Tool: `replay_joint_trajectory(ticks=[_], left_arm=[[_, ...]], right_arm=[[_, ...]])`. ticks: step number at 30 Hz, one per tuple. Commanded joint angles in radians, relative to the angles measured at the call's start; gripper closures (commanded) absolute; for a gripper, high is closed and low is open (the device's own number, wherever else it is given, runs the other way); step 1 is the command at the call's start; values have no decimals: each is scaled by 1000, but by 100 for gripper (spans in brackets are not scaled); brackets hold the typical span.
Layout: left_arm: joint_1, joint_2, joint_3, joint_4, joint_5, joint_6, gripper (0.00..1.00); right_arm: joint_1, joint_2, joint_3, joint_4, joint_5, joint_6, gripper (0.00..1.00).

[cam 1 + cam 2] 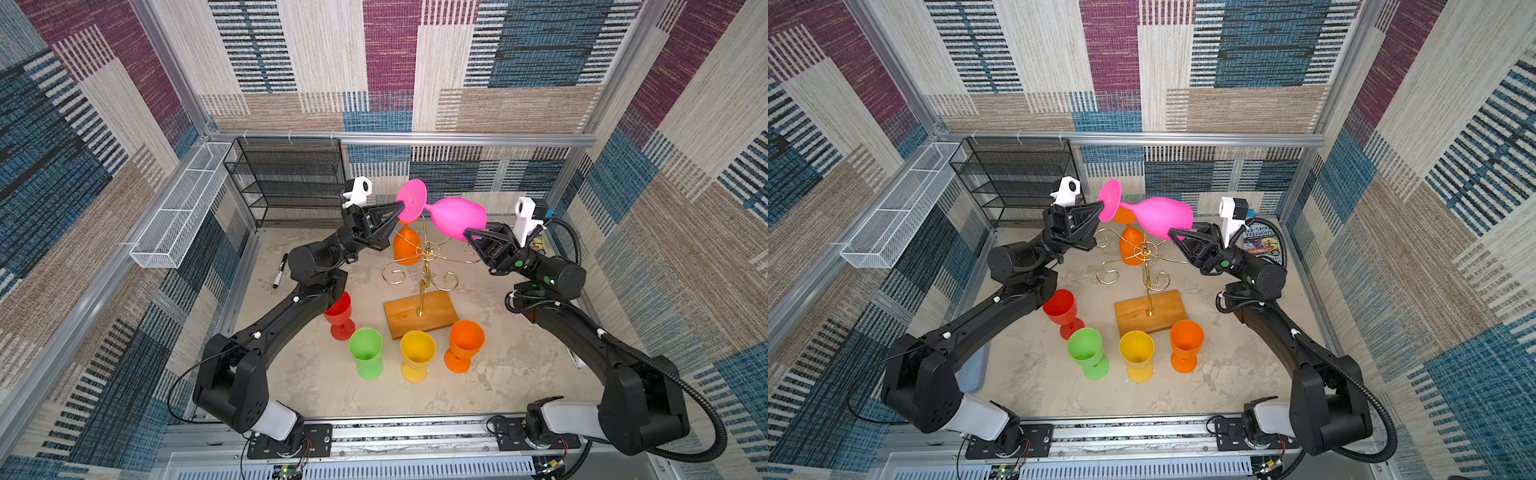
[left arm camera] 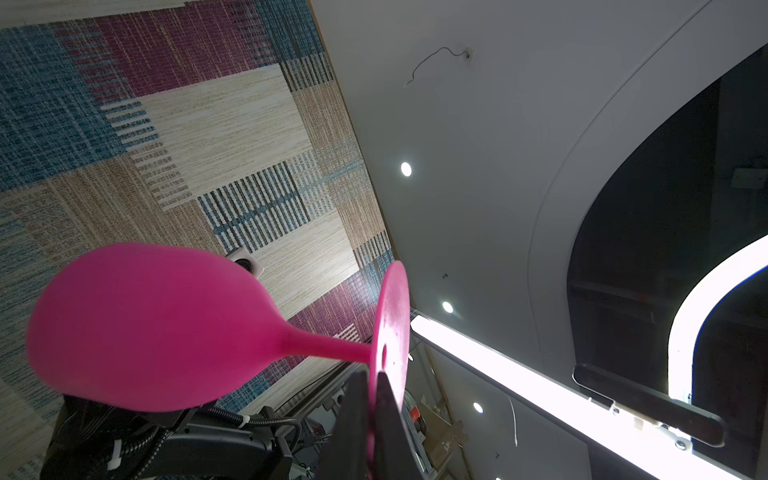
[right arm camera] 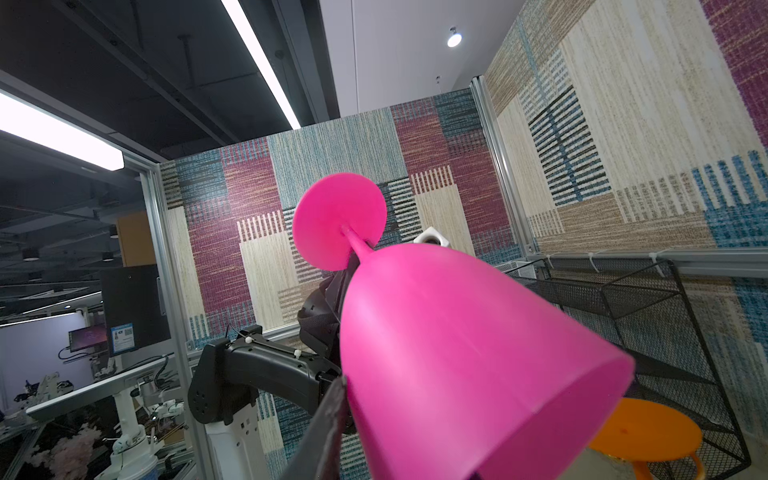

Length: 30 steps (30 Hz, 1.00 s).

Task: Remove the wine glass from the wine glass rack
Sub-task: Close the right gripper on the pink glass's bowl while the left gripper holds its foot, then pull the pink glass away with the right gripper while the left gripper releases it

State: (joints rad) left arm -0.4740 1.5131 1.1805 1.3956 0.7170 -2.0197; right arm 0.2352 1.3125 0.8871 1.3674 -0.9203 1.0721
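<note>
Pink glass (image 1: 457,216) lies sideways above your rack (image 1: 399,316): left gripper (image 1: 400,208) clamps its foot; right gripper (image 1: 468,233) sits at the rim, grip unclear.

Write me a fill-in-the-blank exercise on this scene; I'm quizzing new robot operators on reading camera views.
The wine glass lying sideways in the air is ____ in colour.
The left gripper is shut on its flat round ____, not its bowl.
The glass hanging upside down on the wine glass rack is ____.
The upright glasses on the table number ____.
Missing words: pink; foot; orange; four.
</note>
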Motion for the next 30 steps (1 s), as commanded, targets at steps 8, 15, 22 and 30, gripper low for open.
replay_joint_trajectory(ticks=[8, 15, 22, 30], left_arm=[[2, 4, -8, 16, -33, -4, 76], [0, -8, -26, 16, -40, 22, 50], [0, -47, -35, 14, -3, 126, 40], [6, -62, -7, -27, 74, 237, 35]], right_arm=[[2, -58, -33, -20, 5, -14, 100], [2, -123, -16, -215, 42, -108, 100], [2, -288, 161, -978, 316, -470, 100], [-1, -292, 522, -1869, 960, -707, 100]])
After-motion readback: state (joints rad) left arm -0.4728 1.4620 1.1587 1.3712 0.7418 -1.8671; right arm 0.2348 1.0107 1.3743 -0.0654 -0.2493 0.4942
